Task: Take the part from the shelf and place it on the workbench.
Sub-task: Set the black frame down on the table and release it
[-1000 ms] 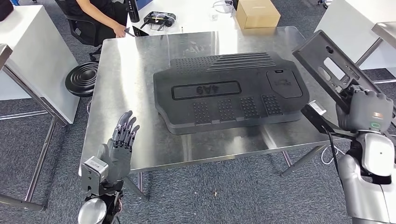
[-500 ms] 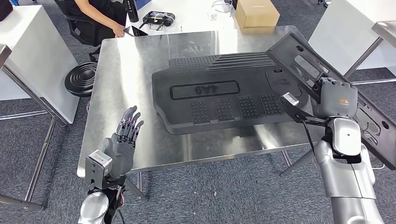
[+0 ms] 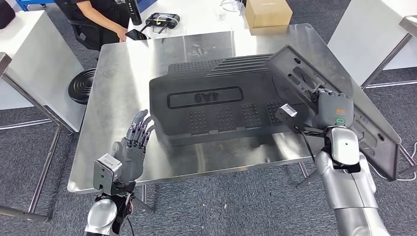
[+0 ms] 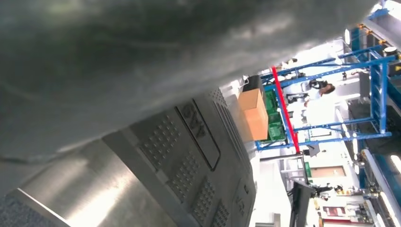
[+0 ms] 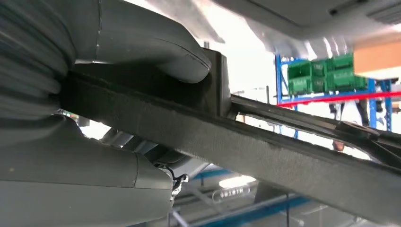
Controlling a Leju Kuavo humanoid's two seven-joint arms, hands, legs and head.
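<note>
Head view: my right hand (image 3: 333,109) grips flat dark panel part (image 3: 344,105), matte plastic with cut-out slots, tilted over right edge of brushed-steel workbench (image 3: 128,88). Big black moulded cover (image 3: 216,101), ribbed and dimpled, lies on bench. My left hand (image 3: 132,147) holds nothing, fingers spread, near cover's corner.

Left wrist view: dimpled cover (image 4: 189,156) on shiny steel; cardboard box (image 4: 255,111) beyond.

Right wrist view: thumb (image 5: 151,40) clamps part's rough-textured edge (image 5: 246,146).

Large cover (image 3: 221,101) on workbench (image 3: 123,73), cardboard box (image 3: 268,12) behind.
</note>
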